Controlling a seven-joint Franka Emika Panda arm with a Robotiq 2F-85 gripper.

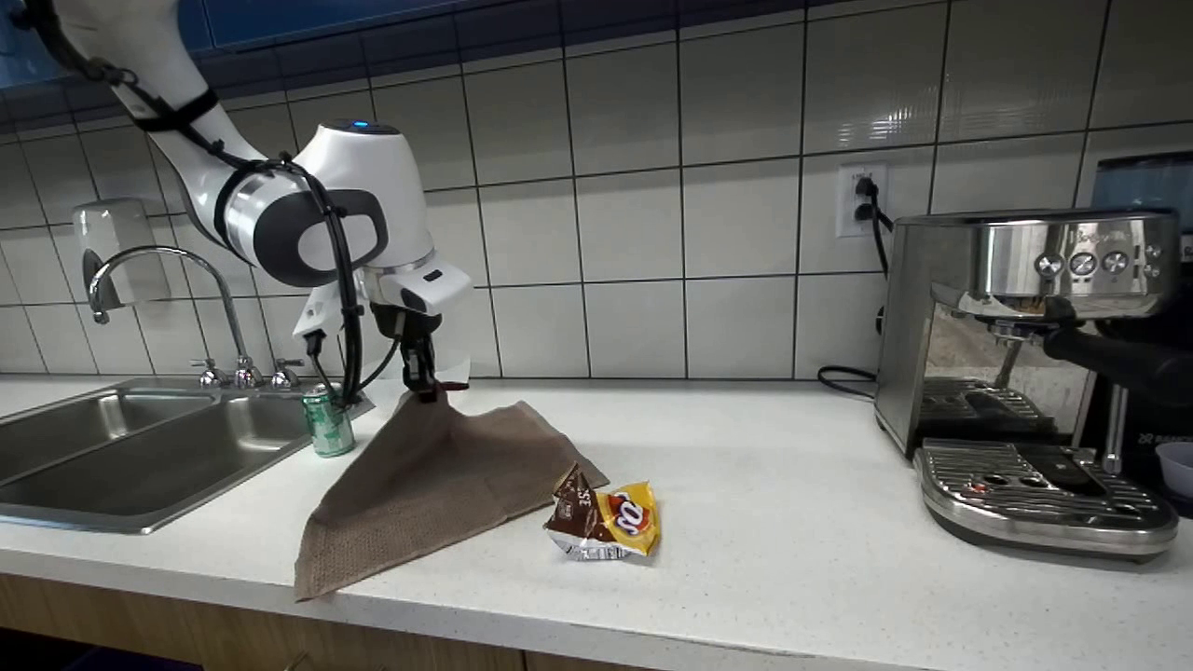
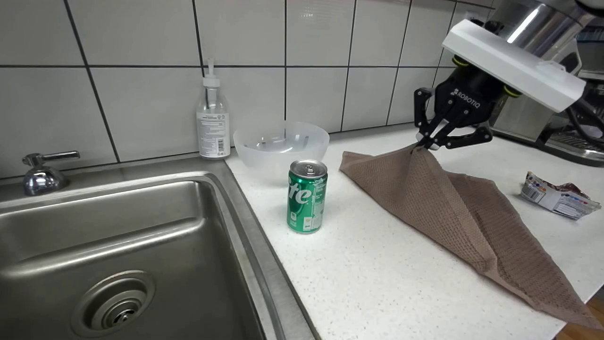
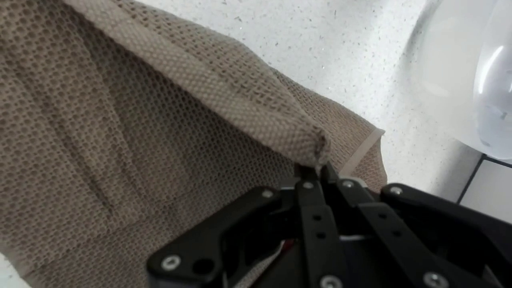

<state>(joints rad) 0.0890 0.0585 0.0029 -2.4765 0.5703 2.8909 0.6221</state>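
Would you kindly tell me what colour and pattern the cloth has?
The cloth is brown with a waffle-like weave, clearest in the wrist view.

The white arm (image 1: 377, 172) slopes down from above, its black gripper (image 2: 425, 143) (jaws pinched together) pointing downward.

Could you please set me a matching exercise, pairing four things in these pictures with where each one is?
Things
1. brown textured cloth
2. green cylindrical metal can
3. crumpled yellow-and-brown snack wrapper
4. round translucent plastic bowl

Places
A. upright beside the rectangular steel sink
B. nearest of the four to the white-tiled wall
C. pinched in the black two-fingered tool
D. between the cloth and the boxy silver espresso machine

Pairs: 1-C, 2-A, 3-D, 4-B
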